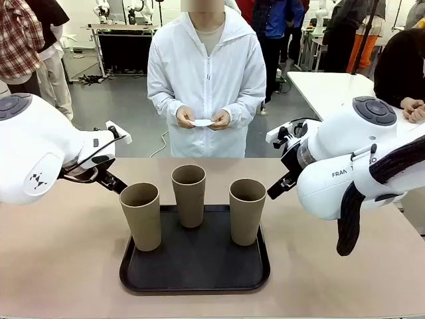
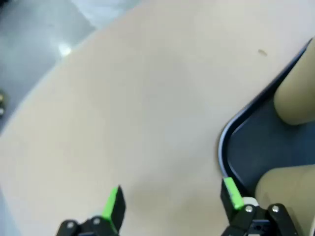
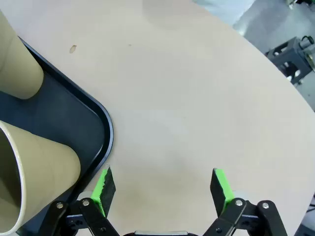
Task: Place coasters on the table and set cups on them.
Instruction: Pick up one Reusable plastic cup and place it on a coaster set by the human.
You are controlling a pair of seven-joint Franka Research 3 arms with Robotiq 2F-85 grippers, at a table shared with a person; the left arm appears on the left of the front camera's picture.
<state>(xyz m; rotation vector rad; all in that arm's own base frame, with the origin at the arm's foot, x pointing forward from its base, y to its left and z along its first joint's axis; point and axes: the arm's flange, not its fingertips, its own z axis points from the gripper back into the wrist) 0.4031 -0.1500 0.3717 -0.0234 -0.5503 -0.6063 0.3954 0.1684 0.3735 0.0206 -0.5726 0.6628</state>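
Cups (image 1: 189, 195): three, on the tray (image 1: 194, 279). Tray: one. Coasters (image 1: 202, 122), beyond the tray in a person's hands: count indeterminate. Left end effector (image 2: 171, 194), right end effector (image 3: 162, 182): two.

bright even overhead light, soft shadows, left wrist view blurred, wide-angle edge distortion

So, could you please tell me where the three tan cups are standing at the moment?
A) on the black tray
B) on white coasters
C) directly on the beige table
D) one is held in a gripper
A: all three cups stand upright on the black tray, while the white coasters are in the person's hands at the far side of the table.
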